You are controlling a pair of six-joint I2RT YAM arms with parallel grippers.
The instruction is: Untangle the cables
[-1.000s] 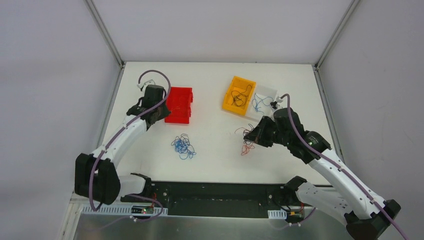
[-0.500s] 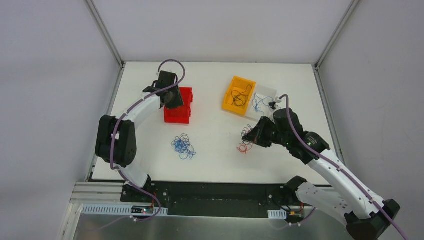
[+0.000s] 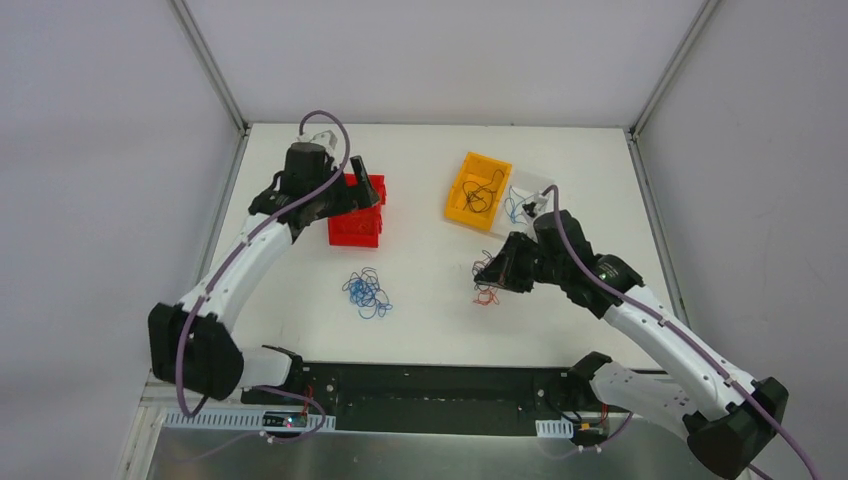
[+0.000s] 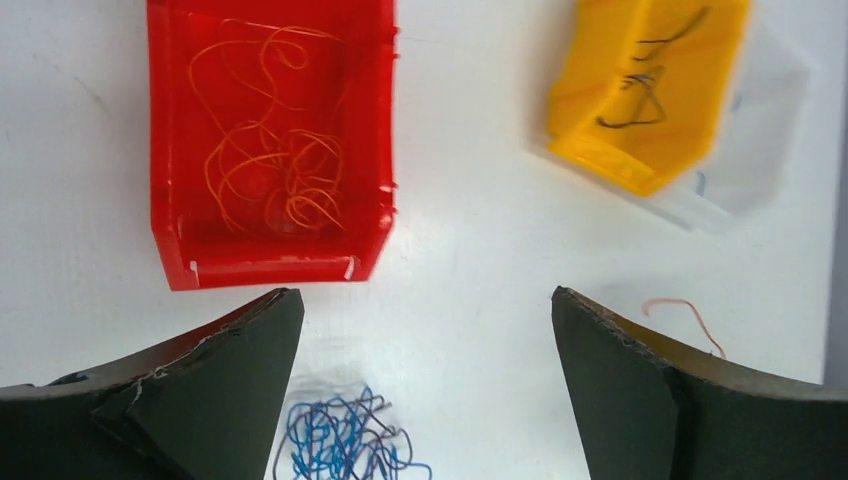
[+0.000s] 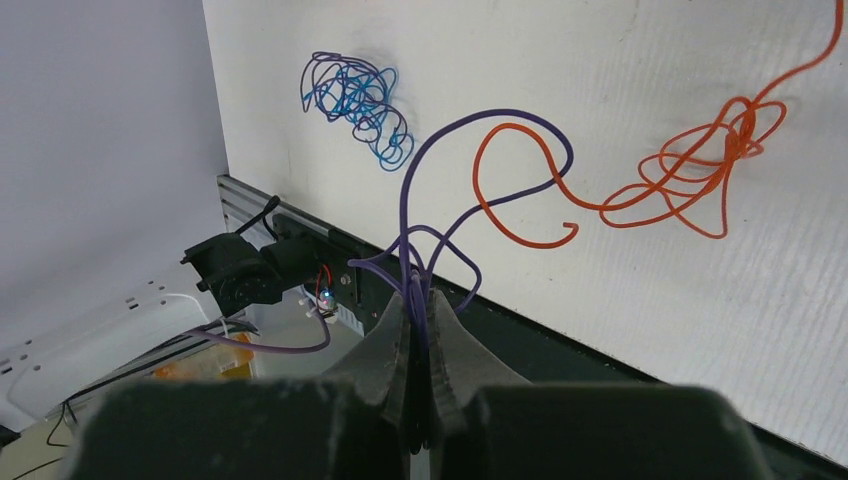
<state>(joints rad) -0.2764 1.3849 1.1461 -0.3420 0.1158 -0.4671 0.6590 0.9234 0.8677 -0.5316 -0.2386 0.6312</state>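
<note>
A tangle of blue cables [image 3: 367, 293] lies mid-table, also at the bottom of the left wrist view [image 4: 345, 445]. My left gripper [image 3: 365, 185] hovers over the near part of the red bin [image 3: 357, 228], open and holding nothing [image 4: 425, 340]. Thin orange-red cables [image 4: 270, 160] lie loose inside the red bin [image 4: 170, 230]. My right gripper [image 3: 500, 270] is shut on a dark purple-black cable [image 5: 480, 130], its jaws [image 5: 420, 300] pinching the looped strands. That dark cable is hooked through a red cable knot [image 5: 700, 170], which hangs in the air.
A yellow bin [image 3: 478, 190] with black cables stands at the back right, with a clear white bin [image 3: 530, 200] holding blue cables beside it. The table's near edge and the black base rail [image 3: 440, 385] lie just below the tangles.
The left arm swung from beside the red bin to over it, and its gripper went from shut to wide open. The right gripper shifted slightly left, still pinching the dark cable.
</note>
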